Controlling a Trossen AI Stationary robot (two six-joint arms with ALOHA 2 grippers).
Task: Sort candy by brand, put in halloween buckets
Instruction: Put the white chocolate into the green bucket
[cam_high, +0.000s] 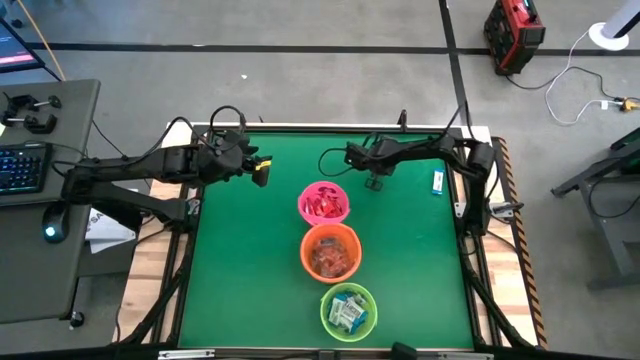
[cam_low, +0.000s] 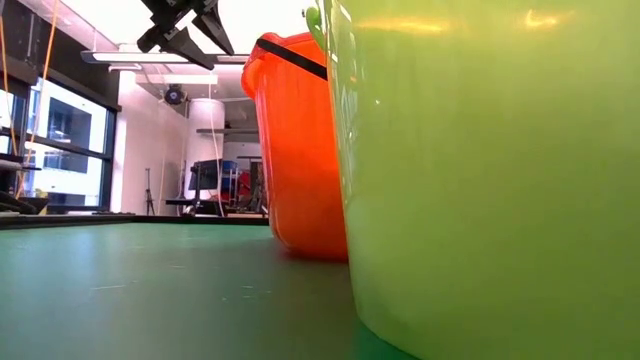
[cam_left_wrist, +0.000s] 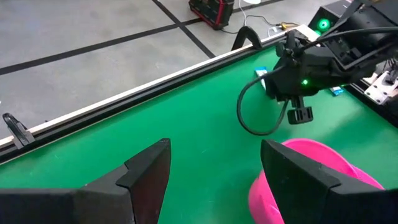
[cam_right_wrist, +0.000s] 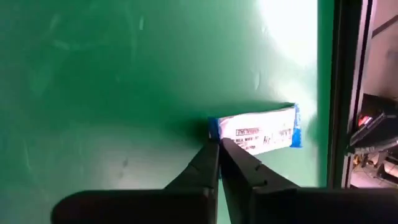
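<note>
Candy, sorted lot: nearly all of it already lies in three small round plastic pails lined up down the middle of the green felt-like table (cam_high: 240, 280).

Lime green glossy pail (cam_high: 348, 310), nearest the front edge: holds blue-and-white packets. Smooth, slightly translucent wall.

Orange glossy pail (cam_high: 330, 252), centre of the table: holds orange-red wrappers; a dark band runs around its rim.

Pink pail (cam_high: 324, 203), toward the far edge: holds red wrappers.

My left gripper (cam_left_wrist: 214, 171), matte black, hangs near the far left edge, just beside the pink pail, fingers wide apart and empty; it waits.

My right gripper (cam_right_wrist: 219, 155), same dark make, hovers over the cloth between the pink pail and the far right corner. Its fingers are pressed together with nothing between them that I can see.

Two stray flat blue-and-white rectangular packets lie flat, one close to the right edge, near the far right corner, the other by my right gripper, glossy film with small print. In my right wrist view the fingertips point at the second one's end; I cannot tell whether they touch it.

Step in hand, as I judge it: fetching the packet by my right gripper. Next I must open, straddle the thin packet, pinch it off the cloth, then carry it to the lime green pail.
</note>
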